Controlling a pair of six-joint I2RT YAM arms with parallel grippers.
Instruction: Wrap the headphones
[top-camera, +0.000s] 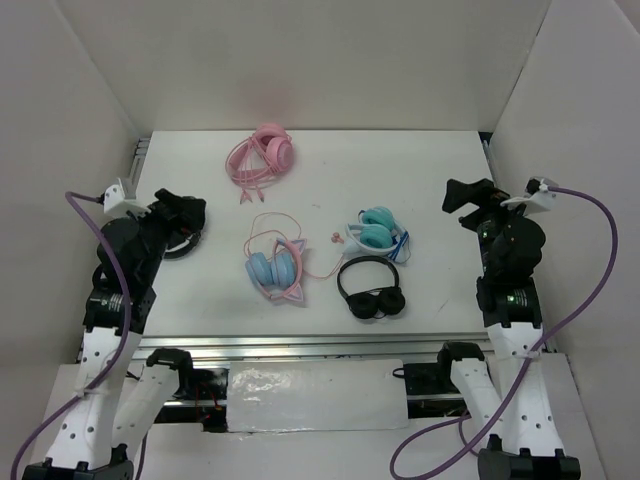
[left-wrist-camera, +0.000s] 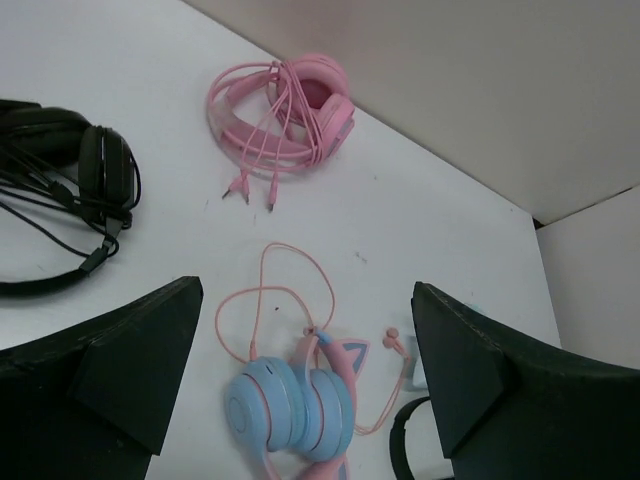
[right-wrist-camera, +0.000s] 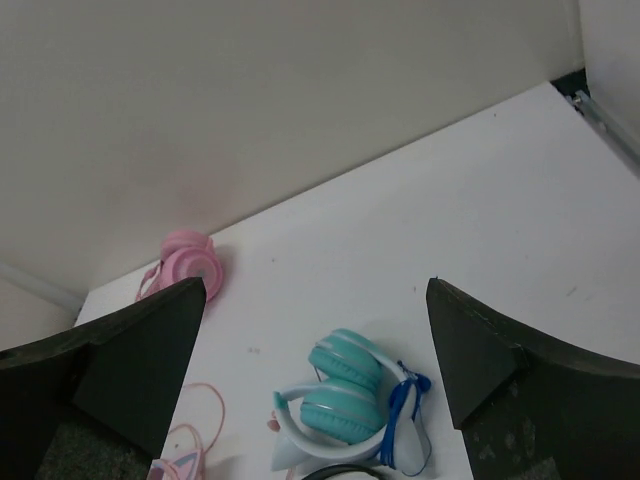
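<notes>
**A:** Where are the headphones (top-camera: 275, 268) lying?

**B:** On the white desk (top-camera: 420, 170), a little left of its middle. The light blue ear cups are folded together, and the pink cat-eared band points toward the right. The thin pink cable (top-camera: 266, 224) lies loose on the desk. It loops toward the far side and then trails right toward the teal-and-white pair (top-camera: 377, 232).

**A:** And the other sets?

**B:** An all-pink pair (top-camera: 262, 155) sits near the far wall with its cord bundled on it. A black pair (top-camera: 370, 290) lies just right of the blue ones, in front of the teal set. Another black pair (left-wrist-camera: 60, 190) lies at the left edge, close under the left arm.

**A:** What is the left tool (top-camera: 185, 212) doing?

**B:** It hangs over the left side of the desk with its jaws spread wide and nothing between them. Its wrist view looks down on the blue cups.

**A:** The right tool (top-camera: 470, 195)?

**B:** It is also gaping and holding nothing, over the right side and well apart from the headphones.
</notes>
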